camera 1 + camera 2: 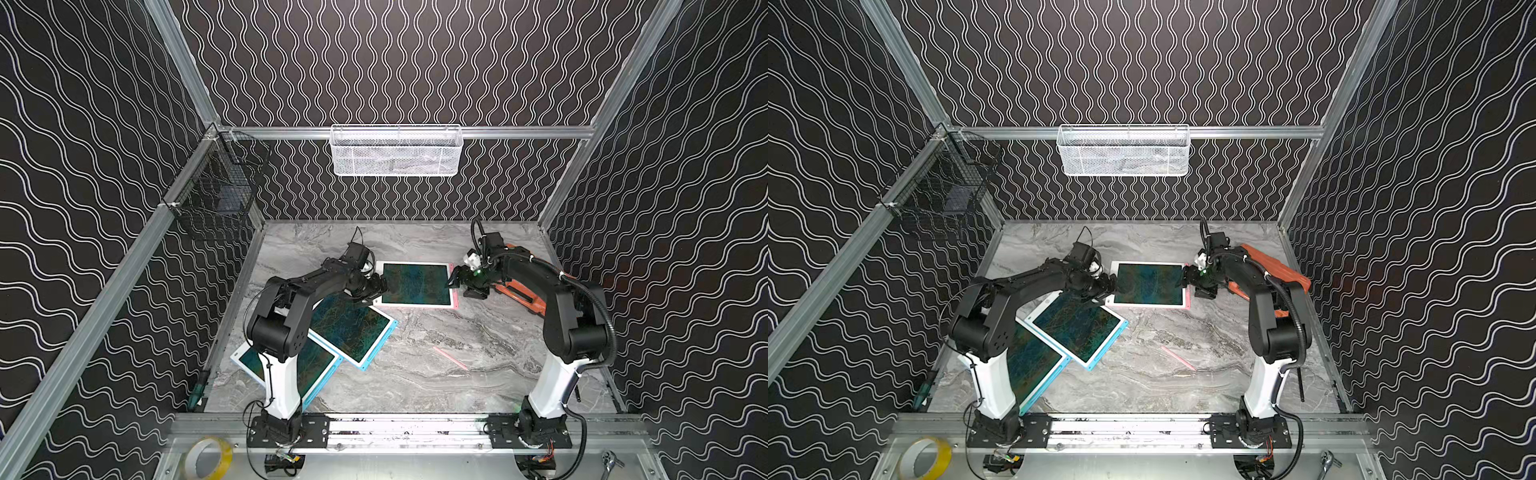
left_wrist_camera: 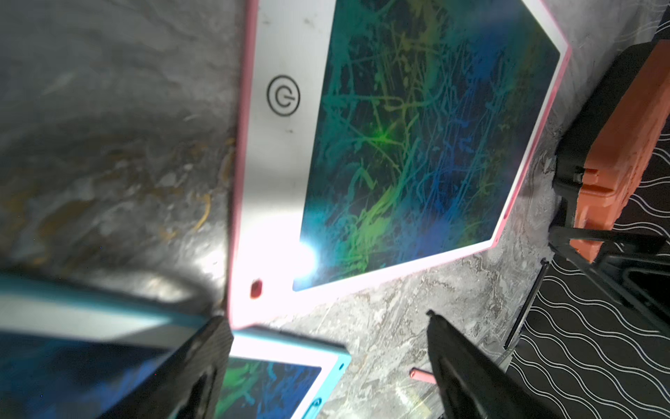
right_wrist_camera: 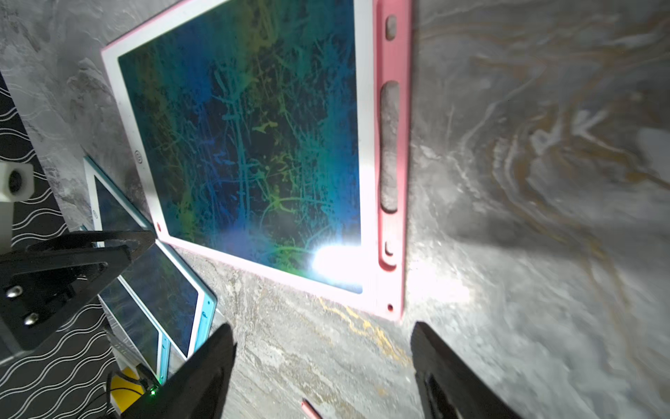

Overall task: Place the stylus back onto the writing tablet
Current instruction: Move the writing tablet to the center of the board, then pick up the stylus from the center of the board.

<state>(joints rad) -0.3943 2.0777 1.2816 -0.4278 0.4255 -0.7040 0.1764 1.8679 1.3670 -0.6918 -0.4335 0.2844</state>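
The pink stylus is seen lying flat on the marble table, well apart from the pink-framed tablet and nearer the front rail. The left gripper is spread wide and empty at the tablet's button-side corner. The right gripper is likewise wide open with nothing in it, just off the corner by the pink holder strip, whose long slot is shown vacant. Because the stylus is thin and rests on a hard surface, it is judged likely to be rolled or flicked away if the jaws are brought down off-centre, or to be pinched near one end and left tilting. The slot is narrow, so a skewed stylus could be jammed on its rim, and the light tablet could be shoved aside if it is not braced. With the two blue-framed tablets close by, the wrong tablet could also be chosen.
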